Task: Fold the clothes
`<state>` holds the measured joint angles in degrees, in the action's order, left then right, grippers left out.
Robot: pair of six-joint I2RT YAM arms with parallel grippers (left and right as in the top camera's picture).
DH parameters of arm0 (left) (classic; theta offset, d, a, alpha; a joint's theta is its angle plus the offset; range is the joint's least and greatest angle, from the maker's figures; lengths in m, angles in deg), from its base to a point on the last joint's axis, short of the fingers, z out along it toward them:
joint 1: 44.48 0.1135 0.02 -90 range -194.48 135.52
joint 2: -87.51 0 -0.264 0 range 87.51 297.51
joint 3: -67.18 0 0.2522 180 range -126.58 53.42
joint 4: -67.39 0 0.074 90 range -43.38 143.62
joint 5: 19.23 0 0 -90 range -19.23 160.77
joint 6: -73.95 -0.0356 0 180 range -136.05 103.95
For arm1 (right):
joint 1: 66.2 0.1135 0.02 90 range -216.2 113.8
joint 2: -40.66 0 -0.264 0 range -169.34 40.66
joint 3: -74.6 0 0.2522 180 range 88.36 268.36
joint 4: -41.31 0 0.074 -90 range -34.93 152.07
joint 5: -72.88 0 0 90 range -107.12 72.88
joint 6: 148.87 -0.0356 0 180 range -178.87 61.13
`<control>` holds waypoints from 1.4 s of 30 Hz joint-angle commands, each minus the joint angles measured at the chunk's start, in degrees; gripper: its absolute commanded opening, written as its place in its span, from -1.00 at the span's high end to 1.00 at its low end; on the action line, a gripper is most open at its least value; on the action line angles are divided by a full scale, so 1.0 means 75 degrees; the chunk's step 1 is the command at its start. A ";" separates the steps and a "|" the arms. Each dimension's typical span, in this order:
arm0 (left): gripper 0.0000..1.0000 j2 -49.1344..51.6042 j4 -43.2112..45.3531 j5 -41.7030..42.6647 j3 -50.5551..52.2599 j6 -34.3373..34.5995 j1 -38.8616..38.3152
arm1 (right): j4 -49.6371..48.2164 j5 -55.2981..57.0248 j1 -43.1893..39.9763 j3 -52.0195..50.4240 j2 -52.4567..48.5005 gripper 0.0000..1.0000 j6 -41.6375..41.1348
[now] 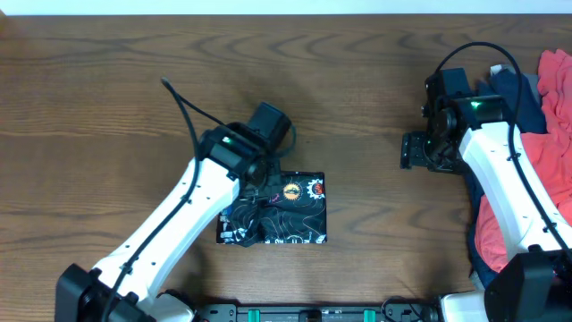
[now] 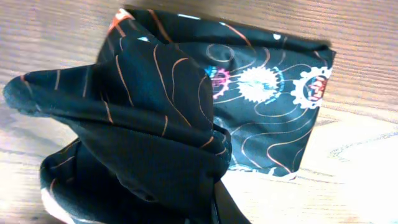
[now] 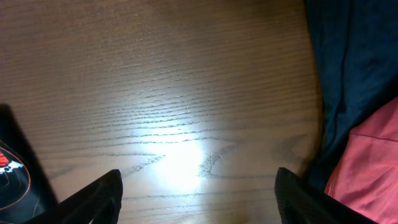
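Note:
The black jersey lies folded into a small rectangle at the table's front middle, logos facing up. My left gripper is shut on a bunched fold of the jersey at its left side, lifting the cloth into a peak. The fabric hides most of the left fingers. My right gripper hovers open over bare wood to the right; its fingertips stand wide apart with nothing between them. A navy shirt and a red shirt lie just right of it.
The pile with the navy shirt and red shirt runs along the right edge and under the right arm. A bare wooden table stretches left and behind the jersey.

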<state>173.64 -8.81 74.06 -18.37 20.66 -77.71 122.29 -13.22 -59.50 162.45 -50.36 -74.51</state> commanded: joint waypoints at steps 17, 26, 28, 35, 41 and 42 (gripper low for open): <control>0.88 0.0769 0.1224 0.0548 -0.0058 0.0860 -0.1139 | 0.0009 0.0020 -0.0035 -0.0009 -0.0052 -0.53 0.0067; 0.05 0.0790 0.2949 0.1591 -0.0061 0.0854 -0.1842 | -0.0012 -0.0146 -0.0032 -0.0009 -0.0052 -0.54 0.0064; -0.27 0.0769 0.3235 0.1842 -0.0061 0.0210 -0.1839 | -0.0041 -0.0338 -0.0032 -0.0009 -0.0052 -0.56 0.0067; -0.34 0.0254 0.2553 0.1830 -0.0061 -0.0784 -0.0863 | -0.0347 -0.1976 0.0207 -0.0009 -0.0052 -0.57 0.1221; -0.34 0.0108 0.1594 0.0857 -0.0050 -0.0807 0.0673 | -0.0729 -0.3984 0.0965 -0.0009 -0.0052 -0.56 0.2017; -0.34 0.0140 0.1585 0.0842 -0.0012 -0.0804 0.0921 | -0.0731 -0.3975 0.1160 -0.0009 -0.0052 -0.56 0.2014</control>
<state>174.95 3.82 83.96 -18.37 16.42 -74.76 116.98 -34.71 -54.18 162.41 -50.36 -63.32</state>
